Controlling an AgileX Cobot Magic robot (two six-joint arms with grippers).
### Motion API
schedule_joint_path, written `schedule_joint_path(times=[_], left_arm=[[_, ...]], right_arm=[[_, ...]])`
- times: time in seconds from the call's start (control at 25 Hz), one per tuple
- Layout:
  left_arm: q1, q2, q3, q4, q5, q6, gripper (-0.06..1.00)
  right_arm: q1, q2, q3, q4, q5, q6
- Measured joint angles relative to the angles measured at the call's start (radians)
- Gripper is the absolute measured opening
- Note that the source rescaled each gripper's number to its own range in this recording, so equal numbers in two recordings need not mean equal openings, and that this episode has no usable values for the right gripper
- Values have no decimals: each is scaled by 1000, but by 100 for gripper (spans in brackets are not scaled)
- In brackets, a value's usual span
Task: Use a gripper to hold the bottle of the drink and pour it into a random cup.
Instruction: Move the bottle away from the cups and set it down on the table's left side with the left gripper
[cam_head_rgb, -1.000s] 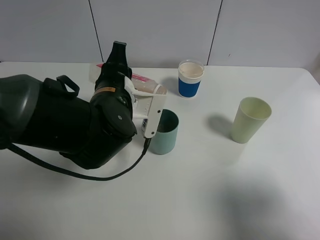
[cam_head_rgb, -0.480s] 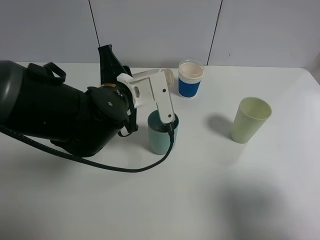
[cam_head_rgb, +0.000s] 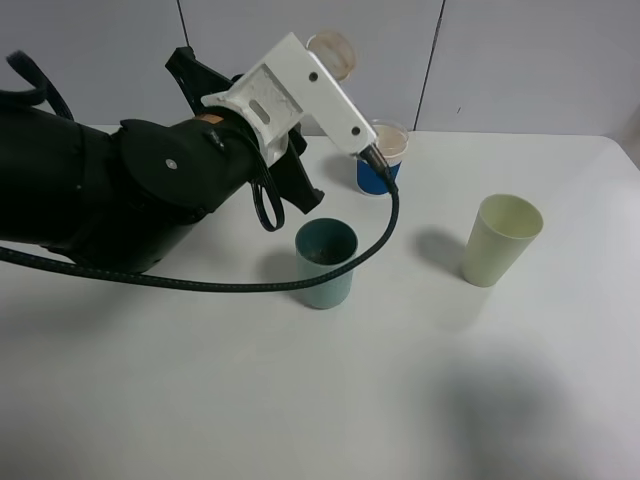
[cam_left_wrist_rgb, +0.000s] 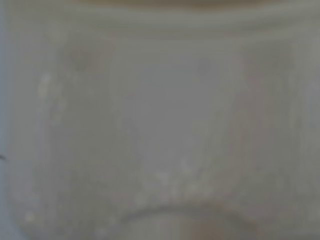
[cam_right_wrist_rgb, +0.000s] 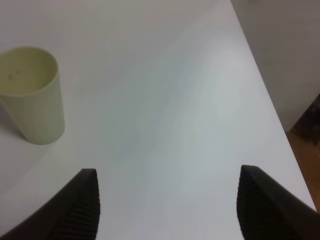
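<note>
My bulky black left gripper (cam_head_rgb: 250, 120) is raised above the white table (cam_head_rgb: 420, 380), clamped on the small clear plastic bottle (cam_head_rgb: 335, 52). Only the bottle's cream neck pokes past the white bracket (cam_head_rgb: 300, 85), and the left wrist cam is just blurry bottle wall. The plain teal plastic tumbler (cam_head_rgb: 326, 262) stands below, apart. My right gripper (cam_right_wrist_rgb: 167, 200) is spread wide, holding nothing.

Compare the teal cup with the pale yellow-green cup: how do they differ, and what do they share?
The teal cup is dark inside; the pale yellow-green cup is light inside and looks empty. The teal cup stands mid-table with a black cable crossing it; the pale yellow-green cup stands apart, farther right. Both are plain upright tumblers on the white table.
</note>
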Motion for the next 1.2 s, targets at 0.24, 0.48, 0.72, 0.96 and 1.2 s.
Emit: schedule_joint_path(times=[0.24, 0.48, 0.72, 0.96, 1.2], left_arm=[[31, -20, 0, 205, 15, -368, 0], [103, -22, 0, 515, 79, -768, 0], [213, -22, 0, 903, 209, -1125, 0], [319, -22, 9, 1253, 254, -1436, 0], [447, -22, 123, 1381, 161, -1604, 0]], right_arm=[[0, 0, 0, 0, 0, 0], [0, 0, 0, 0, 0, 0], [0, 0, 0, 0, 0, 0], [0, 0, 0, 0, -1, 0], [0, 0, 0, 0, -1, 0]])
